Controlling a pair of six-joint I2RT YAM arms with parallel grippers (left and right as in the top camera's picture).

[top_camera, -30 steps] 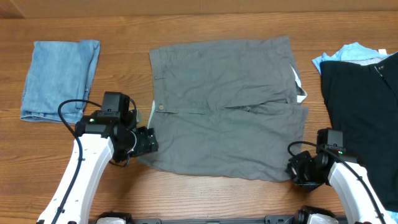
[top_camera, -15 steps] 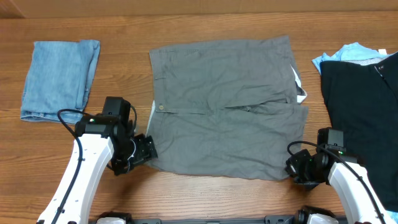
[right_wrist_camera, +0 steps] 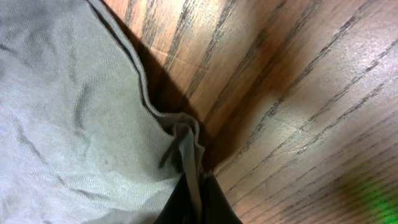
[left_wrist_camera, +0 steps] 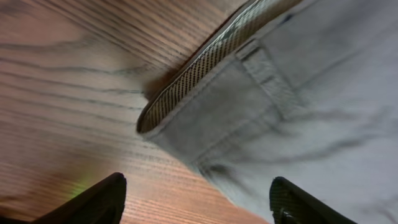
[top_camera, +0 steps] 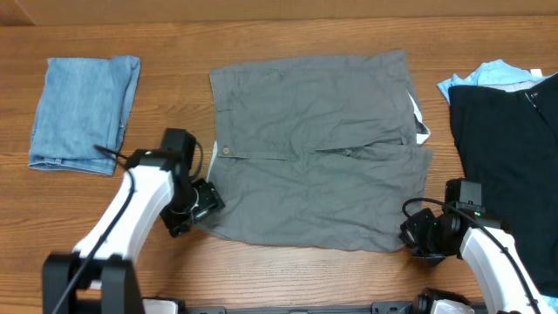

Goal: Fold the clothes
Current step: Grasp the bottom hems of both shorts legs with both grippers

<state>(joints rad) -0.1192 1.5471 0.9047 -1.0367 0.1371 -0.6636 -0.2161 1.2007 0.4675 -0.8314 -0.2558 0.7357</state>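
The mid-grey shorts (top_camera: 318,148) lie spread flat at the table's middle, with the buttoned waistband on the left. My left gripper (top_camera: 203,202) is open at the near-left waistband corner. In the left wrist view its gripper (left_wrist_camera: 198,205) has the fingertips wide apart, straddling the edge of the shorts (left_wrist_camera: 298,106) just short of the waistband corner (left_wrist_camera: 180,106). My right gripper (top_camera: 415,235) is at the near-right hem corner. In the right wrist view this gripper (right_wrist_camera: 198,202) is shut on a bunched fold of the shorts' hem (right_wrist_camera: 186,143).
A folded light-blue denim garment (top_camera: 83,109) lies at the far left. A dark navy garment (top_camera: 510,166) lies at the right edge over a pale blue one (top_camera: 488,74). Bare wood table (top_camera: 288,270) runs along the front.
My left arm has swung and its wrist has shifted slightly right, with the gripper staying open at the waistband corner. The right gripper has not moved.
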